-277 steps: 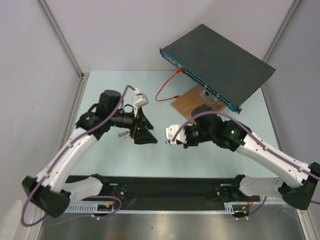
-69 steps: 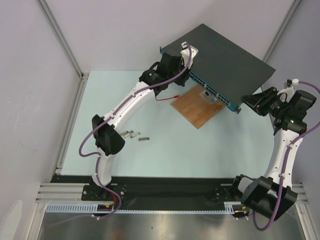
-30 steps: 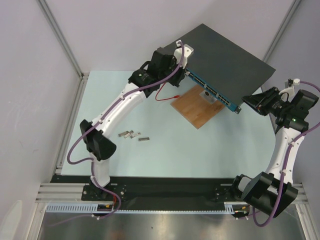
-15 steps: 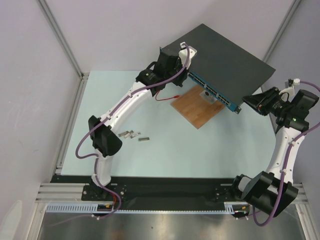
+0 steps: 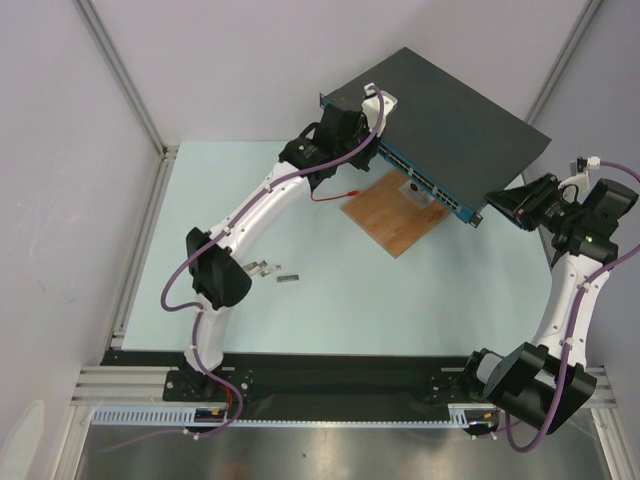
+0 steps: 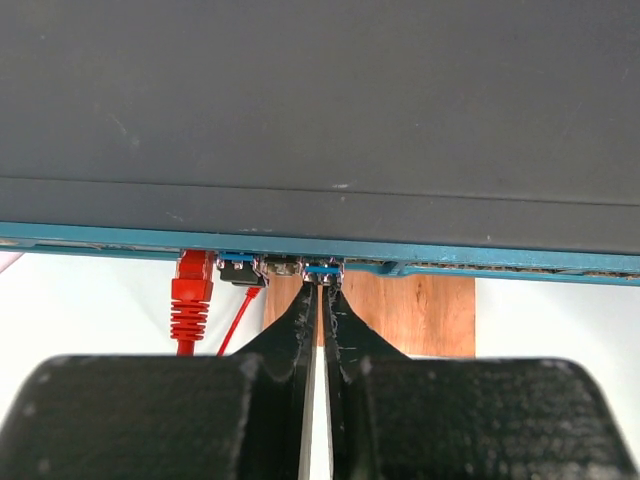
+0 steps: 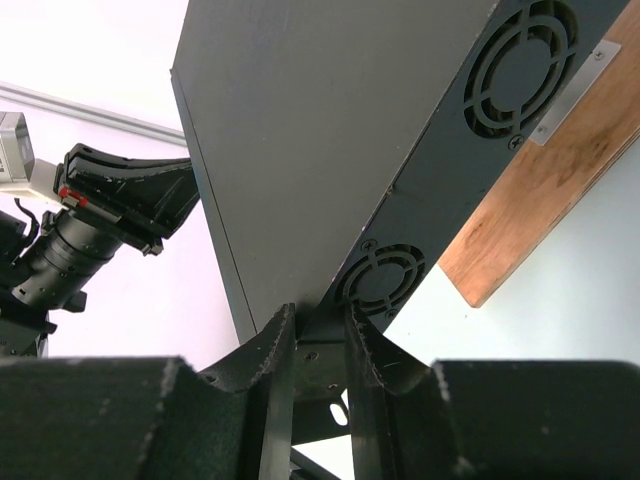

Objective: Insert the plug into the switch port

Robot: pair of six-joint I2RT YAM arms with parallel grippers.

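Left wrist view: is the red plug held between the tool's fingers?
No: the red plug sits in a port of the switch, left of the left tool and apart from its fingers.

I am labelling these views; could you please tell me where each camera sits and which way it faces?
Top external: above and behind the bases, looking down at the table and switch; both arms whole.
Left wrist: faces the switch's port row; own left gripper, shut, at a port.
Right wrist: faces the switch's fan side; own right gripper clasps its corner.
All share the switch and wooden board.
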